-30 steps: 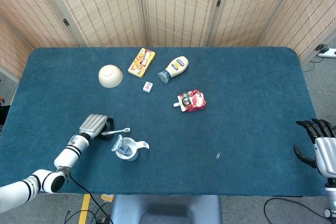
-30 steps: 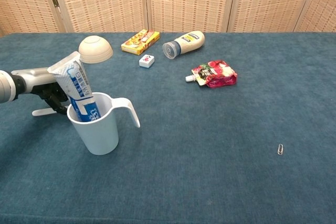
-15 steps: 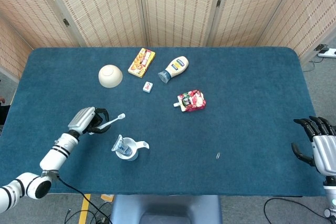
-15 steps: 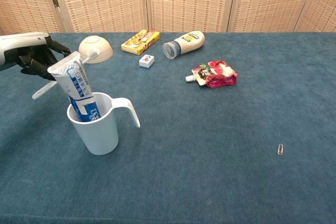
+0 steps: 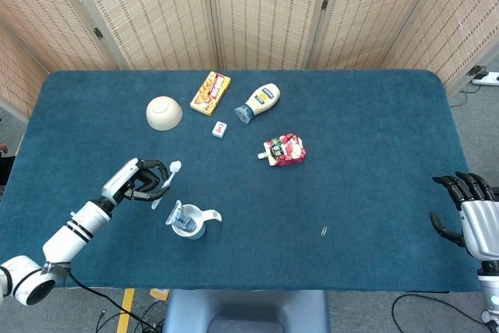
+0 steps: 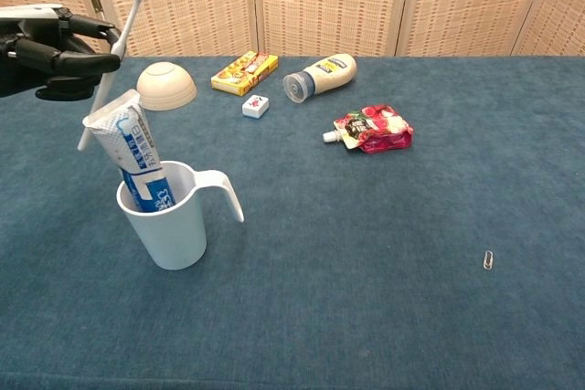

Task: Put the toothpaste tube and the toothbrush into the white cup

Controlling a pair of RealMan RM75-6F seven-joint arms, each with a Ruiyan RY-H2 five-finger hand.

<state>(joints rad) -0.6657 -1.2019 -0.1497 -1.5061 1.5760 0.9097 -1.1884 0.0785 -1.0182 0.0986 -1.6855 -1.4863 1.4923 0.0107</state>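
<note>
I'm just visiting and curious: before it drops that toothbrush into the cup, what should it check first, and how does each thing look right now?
1. Toothbrush held firmly by the left hand: ok, lifted off the table.
2. Toothbrush handle end pointing down: ok, bristles up.
3. White cup upright: ok.
4. Room left in the cup beside the toothpaste tube: ok, the tube leans to one side.
5. Toothbrush straight above the cup mouth: not ok, it looks off to the side.
6. Right hand out of the way: ok, at the table's right edge.
</note>
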